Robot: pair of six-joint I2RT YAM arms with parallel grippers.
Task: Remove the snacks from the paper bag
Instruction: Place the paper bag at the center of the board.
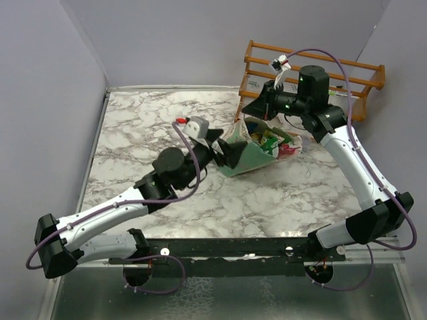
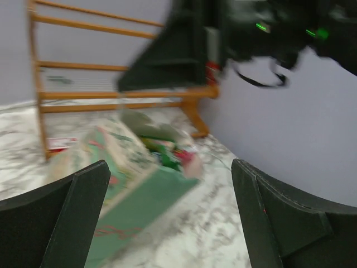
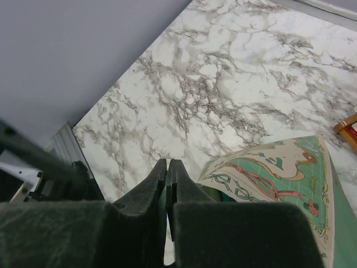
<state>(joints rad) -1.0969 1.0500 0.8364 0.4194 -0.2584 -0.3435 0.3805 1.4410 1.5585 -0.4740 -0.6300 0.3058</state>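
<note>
The mint-green paper bag [image 1: 248,159] hangs tilted above the marble table, mouth toward the right. Green, yellow and red-pink snacks [image 1: 272,140] show in its mouth. My left gripper [image 1: 230,155] is open at the bag's closed end. In the blurred left wrist view the bag [image 2: 139,195] and snacks [image 2: 167,155] lie ahead between its open fingers [image 2: 78,195]. My right gripper [image 1: 252,109] is shut at the bag's far upper edge. The right wrist view shows its fingertips [image 3: 168,162] pressed together, with nothing visible between them, and the bag's printed side [image 3: 279,167] beside them.
A wooden slatted rack [image 1: 313,67] stands at the back right, just behind the right gripper; it also shows in the left wrist view [image 2: 111,95]. A white-and-red card [image 2: 61,142] lies at its foot. Grey walls close in the back and both sides.
</note>
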